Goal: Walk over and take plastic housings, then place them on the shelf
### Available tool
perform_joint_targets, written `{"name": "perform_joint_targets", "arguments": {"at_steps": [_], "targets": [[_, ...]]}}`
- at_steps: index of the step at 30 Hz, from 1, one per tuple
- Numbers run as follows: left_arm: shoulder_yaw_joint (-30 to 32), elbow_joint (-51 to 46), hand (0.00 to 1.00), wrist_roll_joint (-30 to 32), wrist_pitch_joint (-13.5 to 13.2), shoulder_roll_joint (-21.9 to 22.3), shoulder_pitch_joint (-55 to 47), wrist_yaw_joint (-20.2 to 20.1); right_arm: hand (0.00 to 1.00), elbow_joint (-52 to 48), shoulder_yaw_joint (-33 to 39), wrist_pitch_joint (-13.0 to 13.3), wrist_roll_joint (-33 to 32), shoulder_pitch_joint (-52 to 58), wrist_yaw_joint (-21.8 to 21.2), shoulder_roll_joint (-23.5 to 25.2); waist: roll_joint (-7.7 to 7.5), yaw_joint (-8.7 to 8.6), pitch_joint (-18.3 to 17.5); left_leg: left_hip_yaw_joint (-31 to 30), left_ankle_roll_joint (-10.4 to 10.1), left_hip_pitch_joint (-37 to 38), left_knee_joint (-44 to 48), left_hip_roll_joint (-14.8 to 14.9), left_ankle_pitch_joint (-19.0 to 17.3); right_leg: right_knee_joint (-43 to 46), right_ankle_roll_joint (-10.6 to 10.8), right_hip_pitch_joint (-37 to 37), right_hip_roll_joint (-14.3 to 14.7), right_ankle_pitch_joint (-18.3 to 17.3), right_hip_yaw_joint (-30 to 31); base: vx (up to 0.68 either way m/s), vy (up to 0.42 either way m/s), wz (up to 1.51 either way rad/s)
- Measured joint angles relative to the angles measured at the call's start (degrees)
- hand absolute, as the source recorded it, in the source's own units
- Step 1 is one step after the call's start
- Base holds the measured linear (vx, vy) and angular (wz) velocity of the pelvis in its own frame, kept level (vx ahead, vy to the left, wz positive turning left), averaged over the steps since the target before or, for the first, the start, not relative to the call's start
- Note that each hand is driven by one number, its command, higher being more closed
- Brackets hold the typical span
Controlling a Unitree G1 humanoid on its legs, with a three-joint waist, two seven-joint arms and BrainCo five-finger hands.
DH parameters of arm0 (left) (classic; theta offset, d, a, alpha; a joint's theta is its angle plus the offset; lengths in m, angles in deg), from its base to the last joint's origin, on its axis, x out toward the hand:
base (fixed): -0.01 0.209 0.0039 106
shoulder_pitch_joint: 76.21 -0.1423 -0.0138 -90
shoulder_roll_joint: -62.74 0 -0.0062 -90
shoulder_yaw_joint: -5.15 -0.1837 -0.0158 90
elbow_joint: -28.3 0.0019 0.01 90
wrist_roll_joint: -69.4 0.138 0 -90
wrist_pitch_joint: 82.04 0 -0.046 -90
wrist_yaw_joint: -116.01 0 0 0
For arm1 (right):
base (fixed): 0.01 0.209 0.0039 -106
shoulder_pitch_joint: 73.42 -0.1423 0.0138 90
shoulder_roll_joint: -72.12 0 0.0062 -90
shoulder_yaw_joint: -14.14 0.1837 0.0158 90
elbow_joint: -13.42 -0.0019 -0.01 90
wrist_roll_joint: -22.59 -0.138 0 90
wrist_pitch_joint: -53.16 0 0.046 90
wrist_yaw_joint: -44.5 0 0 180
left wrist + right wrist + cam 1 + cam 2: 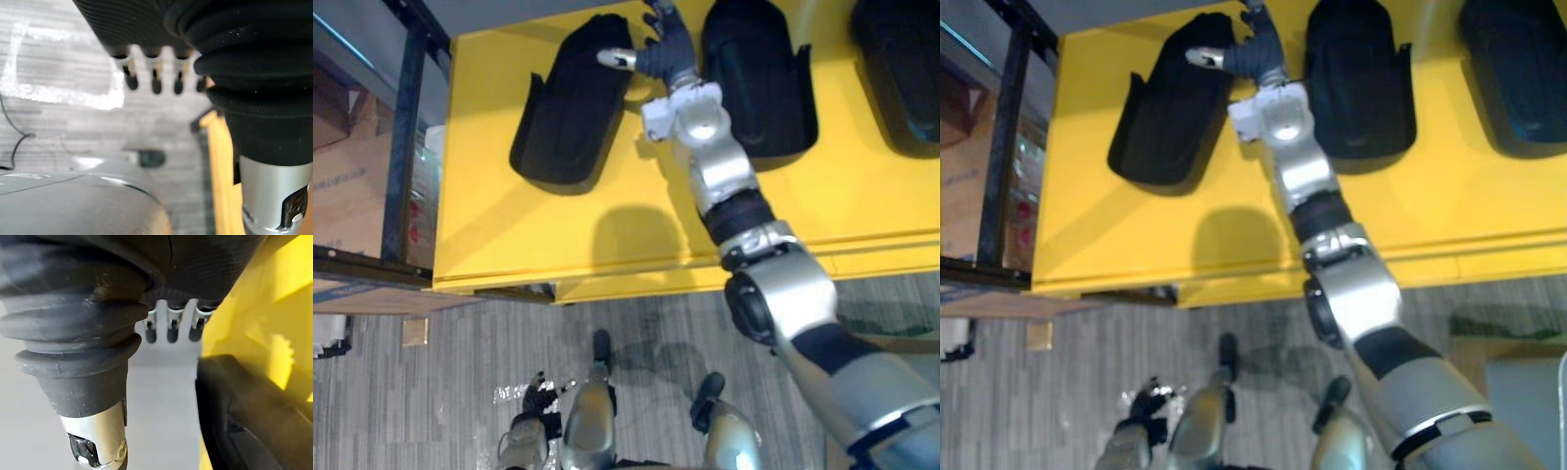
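Three black plastic housings lie on a yellow table [538,225]: a left one [573,98], a middle one [754,78] and a right one [901,69] at the view's edge. My right hand [666,49] reaches across the table into the gap between the left and middle housings. Its thumb [617,59] sticks out over the left housing's edge, and its fingers [168,325] are straight and hold nothing. A black housing [244,416] lies just beside that hand in the right wrist view. My left hand [533,397] hangs low over the floor, fingers [154,81] relaxed and empty.
A dark metal shelf frame [406,127] stands to the left of the table, with cardboard boxes [352,186] behind it. The table's front edge [705,274] runs across the view, with grey plank floor [431,392] below it.
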Motion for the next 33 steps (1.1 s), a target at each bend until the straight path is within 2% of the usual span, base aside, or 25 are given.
{"name": "perform_joint_targets", "arguments": {"at_steps": [14, 16, 28, 33], "targets": [[0.18, 0.12, 0.00, 0.36, -0.01, -0.09, -0.07, -0.11, 0.00, 2.25, 2.06, -0.40, -3.03, -1.21, -0.99, -1.11, 0.02, 1.61, -0.01, -1.74, 0.10, -0.95, 0.10, -0.36, 0.62, 0.70, -0.14, 0.15, -0.36, -0.15, -1.49, -0.01, -0.002, 0.05], [0.18, 0.12, 0.00, 0.35, -0.04, -0.07, -0.07, -0.12, 0.00, 2.25, 2.07, -0.37, -4.16, -1.22, -0.92, -2.28, 0.02, 1.89, -0.01, -2.39, 0.30, -1.00, 0.11, -1.00, 0.77, 1.80, -0.09, 0.14, -1.15, -1.33, -2.01, -0.02, -0.003, 0.15], [0.50, 0.15, 0.00, 0.25, -0.09, -0.11, -0.24, 0.05, 0.00, 2.25, 3.31, -0.24, -4.16, -2.98, -0.04, -4.54, 0.08, 3.65, 0.03, -3.56, 0.35, -1.33, 0.10, -1.48, 0.99, 3.82, 0.10, -0.15, -2.03, -2.57, -2.89, -0.01, -0.011, 0.05], [0.61, 0.00, 0.00, -0.24, -0.54, -0.10, -0.24, 0.10, 0.00, 2.28, 4.39, -0.17, -4.26, -3.86, 0.39, -5.07, 0.08, 3.73, 0.03, -4.33, 0.35, -1.95, 0.43, -1.47, 0.99, 4.23, 0.08, -0.29, -2.06, -2.73, -3.43, 0.00, -0.032, 0.06]]}}
